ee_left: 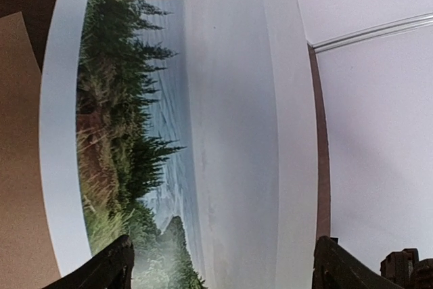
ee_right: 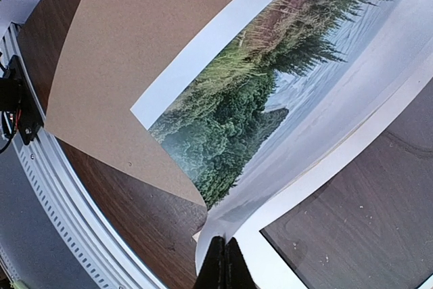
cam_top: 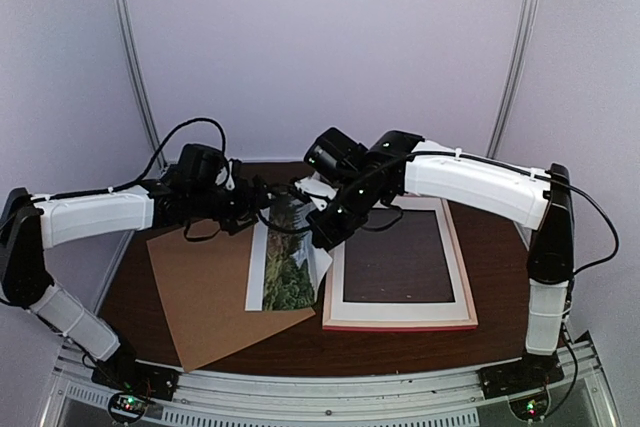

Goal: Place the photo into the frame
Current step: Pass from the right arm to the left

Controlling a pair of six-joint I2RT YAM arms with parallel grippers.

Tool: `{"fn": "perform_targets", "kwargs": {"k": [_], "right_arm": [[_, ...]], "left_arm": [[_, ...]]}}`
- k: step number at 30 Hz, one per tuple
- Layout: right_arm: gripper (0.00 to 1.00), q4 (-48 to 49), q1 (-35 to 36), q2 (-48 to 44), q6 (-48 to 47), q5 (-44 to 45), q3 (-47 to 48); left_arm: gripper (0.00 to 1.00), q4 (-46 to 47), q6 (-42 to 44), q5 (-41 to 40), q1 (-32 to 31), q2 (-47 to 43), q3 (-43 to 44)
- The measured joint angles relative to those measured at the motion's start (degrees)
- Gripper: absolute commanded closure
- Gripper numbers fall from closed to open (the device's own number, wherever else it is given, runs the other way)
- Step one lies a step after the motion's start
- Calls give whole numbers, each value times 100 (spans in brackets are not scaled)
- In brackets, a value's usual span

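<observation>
The photo (cam_top: pixel 284 265), a landscape print with a white border, lies with its left side on the brown board and its right edge curled upward. My right gripper (cam_top: pixel 322 237) is shut on that raised edge; in the right wrist view the closed fingertips (ee_right: pixel 225 262) pinch the white border of the photo (ee_right: pixel 243 113) near its corner. The pink frame (cam_top: pixel 400 325) lies flat to the right, holding a white mat (cam_top: pixel 400 308). My left gripper (cam_top: pixel 262 199) hovers open over the photo's far end. Its two fingers (ee_left: pixel 108 270) stand wide apart above the photo (ee_left: pixel 169 133).
A brown backing board (cam_top: pixel 205 292) lies at the left on the dark wood table (cam_top: pixel 500 247), partly under the print. The white mat (ee_right: pixel 298 248) runs just beside my right fingertips. A metal rail (cam_top: pixel 330 387) borders the near edge.
</observation>
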Motion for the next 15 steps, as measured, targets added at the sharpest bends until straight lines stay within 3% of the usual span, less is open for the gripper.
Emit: {"fn": "perform_targets", "kwargs": {"k": [15], "right_arm": [[100, 498, 13, -24, 157, -22, -251]], "left_arm": [[8, 756, -59, 870, -214, 754, 328]]}}
